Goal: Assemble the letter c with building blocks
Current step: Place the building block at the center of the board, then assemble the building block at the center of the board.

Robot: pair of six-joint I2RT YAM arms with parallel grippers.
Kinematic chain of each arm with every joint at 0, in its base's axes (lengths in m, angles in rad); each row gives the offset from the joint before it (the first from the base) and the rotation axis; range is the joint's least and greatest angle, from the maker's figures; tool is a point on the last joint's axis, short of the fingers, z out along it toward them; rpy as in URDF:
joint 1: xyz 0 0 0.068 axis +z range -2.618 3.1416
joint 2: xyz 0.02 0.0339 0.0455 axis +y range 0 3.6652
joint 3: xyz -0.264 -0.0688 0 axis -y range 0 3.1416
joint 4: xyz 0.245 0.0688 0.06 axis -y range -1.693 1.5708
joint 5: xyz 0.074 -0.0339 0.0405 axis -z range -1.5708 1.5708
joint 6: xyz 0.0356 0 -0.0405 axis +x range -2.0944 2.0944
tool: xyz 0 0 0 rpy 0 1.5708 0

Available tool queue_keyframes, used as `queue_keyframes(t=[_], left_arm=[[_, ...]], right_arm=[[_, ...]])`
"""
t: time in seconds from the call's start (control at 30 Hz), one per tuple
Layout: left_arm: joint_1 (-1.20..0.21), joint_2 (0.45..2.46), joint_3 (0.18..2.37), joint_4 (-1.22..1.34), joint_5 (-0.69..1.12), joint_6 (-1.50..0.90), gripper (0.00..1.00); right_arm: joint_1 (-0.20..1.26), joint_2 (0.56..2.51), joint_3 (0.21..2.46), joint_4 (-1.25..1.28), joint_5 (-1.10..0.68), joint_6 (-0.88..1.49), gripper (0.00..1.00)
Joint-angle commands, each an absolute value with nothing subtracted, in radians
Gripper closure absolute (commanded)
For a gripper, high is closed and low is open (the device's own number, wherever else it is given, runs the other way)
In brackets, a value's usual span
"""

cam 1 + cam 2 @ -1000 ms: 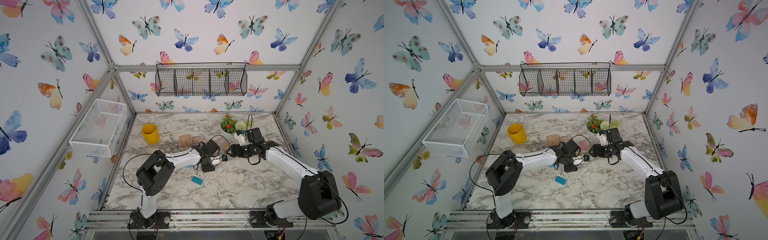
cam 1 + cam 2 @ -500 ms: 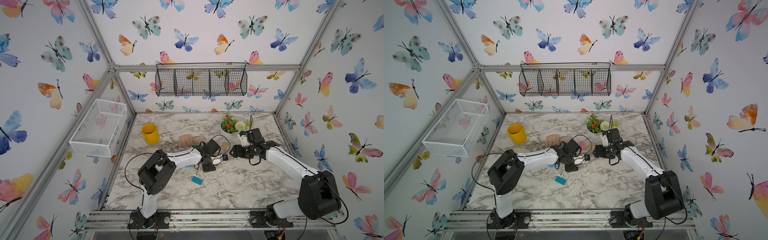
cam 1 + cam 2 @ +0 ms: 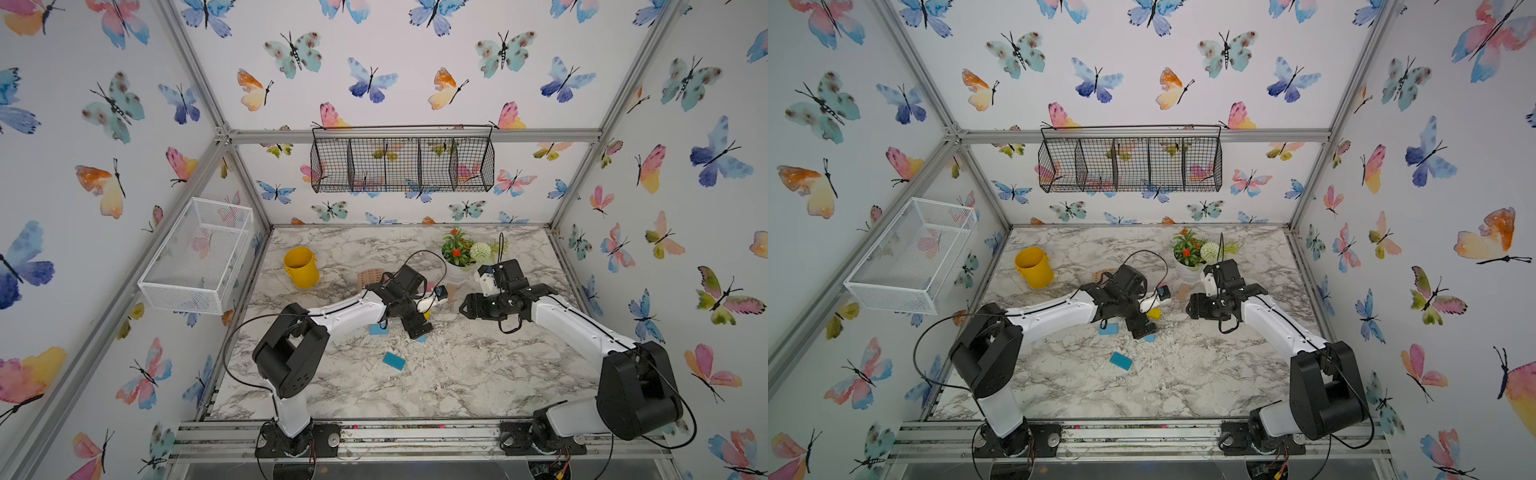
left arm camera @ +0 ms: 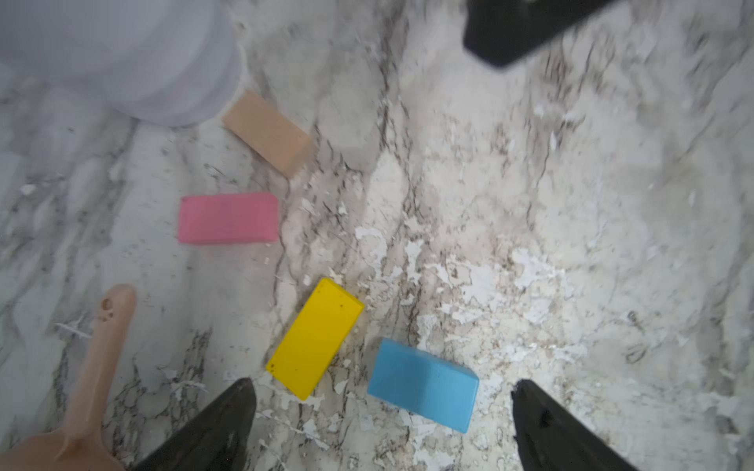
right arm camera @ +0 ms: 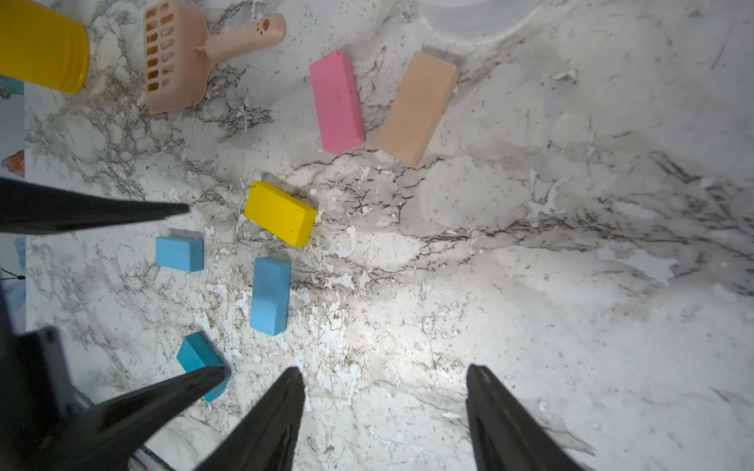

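Note:
The building blocks lie flat and apart on the marble table (image 5: 530, 285): pink (image 5: 336, 102), tan (image 5: 416, 108), yellow (image 5: 281, 214), a light blue one (image 5: 179, 253), a second light blue one (image 5: 270, 295) and teal (image 5: 202, 359). They form a loose curve with gaps, with no letter c joined. My left gripper (image 4: 383, 391) is open, low over the table, and the second light blue block (image 4: 424, 385) rests free between its fingers, beside the yellow block (image 4: 316, 338). My right gripper (image 5: 385, 383) is open and holds nothing, over bare marble to the right of the blocks (image 3: 463, 307).
A peach slotted scoop (image 5: 175, 57) and a yellow cup (image 3: 300, 268) stand behind the blocks at the left. A white flower pot (image 3: 457, 272) is close behind the tan block. A black wire basket (image 3: 401, 164) and a white one (image 3: 197, 253) hang on the walls.
My left gripper's jaws have swung wide open, and the light blue block now sits loose between them. The right arm has barely moved.

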State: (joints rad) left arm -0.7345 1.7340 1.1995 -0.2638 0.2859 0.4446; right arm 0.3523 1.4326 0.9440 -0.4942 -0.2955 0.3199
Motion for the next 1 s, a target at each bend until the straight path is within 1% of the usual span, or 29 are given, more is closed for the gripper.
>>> queue_keyframes(t=[0.0,0.07,0.2,0.43,0.53,0.6,0.67,0.83,0.9,0.97], left_arm=[[-0.66,1.613,1.14,-0.082,0.537,0.264,0.02],[-0.623,1.564,1.103,-0.038,0.593,0.2,0.02],[-0.569,1.481,1.064,-0.043,0.609,0.117,0.0],[-0.52,1.251,0.916,-0.016,0.475,0.036,0.02],[-0.489,1.15,0.819,0.016,0.42,0.026,0.02],[-0.457,1.106,0.763,0.024,0.41,0.021,0.02],[-0.423,1.092,0.738,0.017,0.421,-0.005,0.02],[-0.412,1.126,0.764,-0.028,0.394,-0.017,0.02],[-0.392,1.17,0.8,-0.063,0.415,-0.053,0.01],[-0.376,1.207,0.817,-0.065,0.458,-0.08,0.01]], right_arm=[[0.35,1.45,0.943,-0.494,-0.356,0.254,0.4],[0.359,1.49,0.962,-0.5,-0.388,0.223,0.46],[0.441,1.563,1.028,-0.516,-0.326,0.154,0.45],[0.533,1.718,1.193,-0.547,-0.242,0.107,0.44],[0.565,1.778,1.256,-0.551,-0.224,0.074,0.49],[0.581,1.825,1.307,-0.564,-0.203,0.049,0.49],[0.59,1.861,1.351,-0.577,-0.177,0.027,0.48],[0.623,1.931,1.427,-0.597,-0.137,-0.028,0.47],[0.643,1.955,1.442,-0.595,-0.132,-0.045,0.51],[0.66,1.98,1.457,-0.601,-0.125,-0.057,0.51]])
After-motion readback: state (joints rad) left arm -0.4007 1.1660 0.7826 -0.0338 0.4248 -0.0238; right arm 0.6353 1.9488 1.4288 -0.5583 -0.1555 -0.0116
